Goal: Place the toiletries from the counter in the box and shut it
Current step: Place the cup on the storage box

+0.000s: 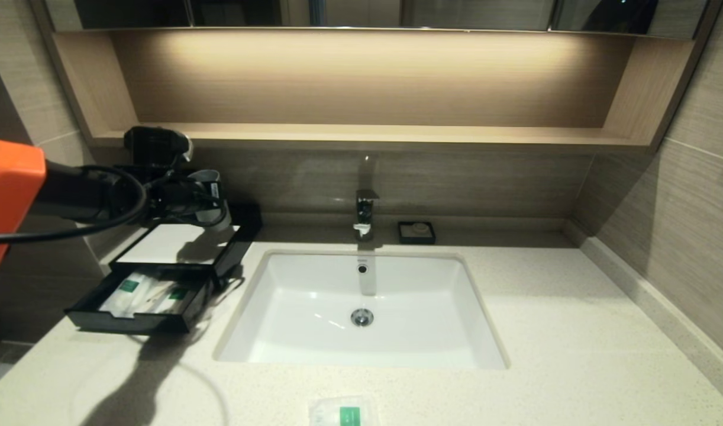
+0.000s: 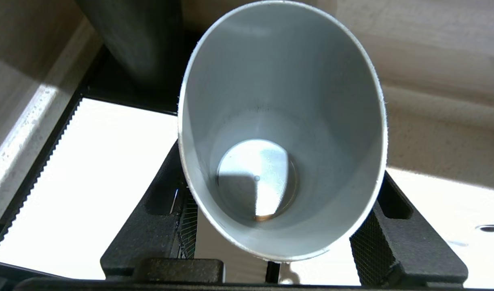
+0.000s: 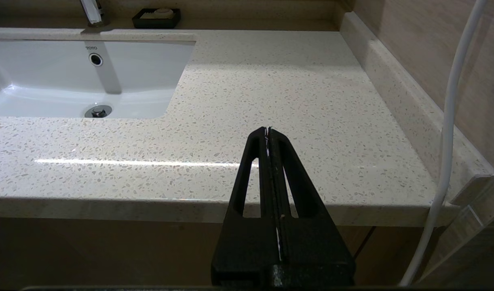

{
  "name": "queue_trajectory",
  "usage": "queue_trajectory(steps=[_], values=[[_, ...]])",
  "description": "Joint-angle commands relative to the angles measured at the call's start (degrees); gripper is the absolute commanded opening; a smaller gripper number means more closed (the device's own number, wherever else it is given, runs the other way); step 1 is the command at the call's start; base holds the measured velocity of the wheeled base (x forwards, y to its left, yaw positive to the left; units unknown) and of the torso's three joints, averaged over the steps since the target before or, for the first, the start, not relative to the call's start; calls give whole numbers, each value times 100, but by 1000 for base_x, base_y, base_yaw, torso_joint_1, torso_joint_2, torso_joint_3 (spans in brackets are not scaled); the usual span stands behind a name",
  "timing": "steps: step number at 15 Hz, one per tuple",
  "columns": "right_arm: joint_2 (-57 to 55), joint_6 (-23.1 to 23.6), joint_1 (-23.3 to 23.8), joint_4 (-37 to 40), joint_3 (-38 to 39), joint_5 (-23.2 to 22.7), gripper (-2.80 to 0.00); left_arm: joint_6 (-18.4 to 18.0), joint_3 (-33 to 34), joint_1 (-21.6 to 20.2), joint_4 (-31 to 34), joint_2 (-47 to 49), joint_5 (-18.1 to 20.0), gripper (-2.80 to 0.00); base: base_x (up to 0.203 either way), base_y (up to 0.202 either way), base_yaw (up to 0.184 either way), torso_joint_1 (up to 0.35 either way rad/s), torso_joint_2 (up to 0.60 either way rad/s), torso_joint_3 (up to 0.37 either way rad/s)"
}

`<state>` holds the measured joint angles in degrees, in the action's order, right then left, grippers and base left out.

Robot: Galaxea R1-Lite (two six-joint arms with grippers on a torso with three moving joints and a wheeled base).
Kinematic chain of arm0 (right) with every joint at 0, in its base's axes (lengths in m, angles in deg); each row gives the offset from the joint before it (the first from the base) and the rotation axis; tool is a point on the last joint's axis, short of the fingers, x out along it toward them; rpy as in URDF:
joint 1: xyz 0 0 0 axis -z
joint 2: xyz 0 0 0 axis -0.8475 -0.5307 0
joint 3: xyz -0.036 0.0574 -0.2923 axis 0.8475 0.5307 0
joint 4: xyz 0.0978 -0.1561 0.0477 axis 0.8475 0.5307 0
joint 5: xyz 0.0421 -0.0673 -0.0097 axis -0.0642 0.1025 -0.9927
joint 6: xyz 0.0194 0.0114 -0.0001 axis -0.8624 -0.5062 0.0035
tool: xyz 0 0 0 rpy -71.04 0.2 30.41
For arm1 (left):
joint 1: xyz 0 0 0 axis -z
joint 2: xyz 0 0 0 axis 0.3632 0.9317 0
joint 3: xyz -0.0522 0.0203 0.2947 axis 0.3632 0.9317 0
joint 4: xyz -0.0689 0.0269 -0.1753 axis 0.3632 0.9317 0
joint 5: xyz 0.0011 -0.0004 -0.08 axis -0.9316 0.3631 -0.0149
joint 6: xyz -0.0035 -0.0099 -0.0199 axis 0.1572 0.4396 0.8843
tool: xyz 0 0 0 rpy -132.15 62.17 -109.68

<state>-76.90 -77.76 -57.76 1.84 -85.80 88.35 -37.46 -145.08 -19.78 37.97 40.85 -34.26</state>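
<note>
- Fingers of the left gripper clamp a grey cup from both sides; the cup's open mouth faces the wrist camera, and its round bottom shows inside.
- In the head view the left gripper hangs above the back part of the box, with the cup held just over the white top panel and apart from it.
- Box: it stands at the counter's back left corner, left of the sink. Its long axis runs from the front left toward the back right, so it sits skewed to the counter's edge.
- Drawer: pulled out toward the front left, open. Two long packets lie inside side by side, their long axes running along the drawer's pull-out direction, green labels up.
- A small squarish packet lies flat on the counter at the front edge, in front of the sink, well apart from the box, its green label facing up.
- Right gripper: its fingers are pressed together with nothing between them; it is parked above the front of the counter's right end, pointing over the edge toward the back wall.
- A tap stands behind the sink, with a small black soap dish just to its right.
</note>
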Motion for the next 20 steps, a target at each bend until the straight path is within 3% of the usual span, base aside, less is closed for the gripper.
queue_trajectory(steps=[1, 20], values=[[-5, 4, -1, -1, 9, -9, -280, 8, 53, -2, -85, 49, -7, -280, 0, 0, 0, 0, 0, 0], [-5, 4, -1, -1, 9, -6, -280, -90, -17, -116, -441, 524, -7, -280, 0, 0, 0, 0, 0, 0]])
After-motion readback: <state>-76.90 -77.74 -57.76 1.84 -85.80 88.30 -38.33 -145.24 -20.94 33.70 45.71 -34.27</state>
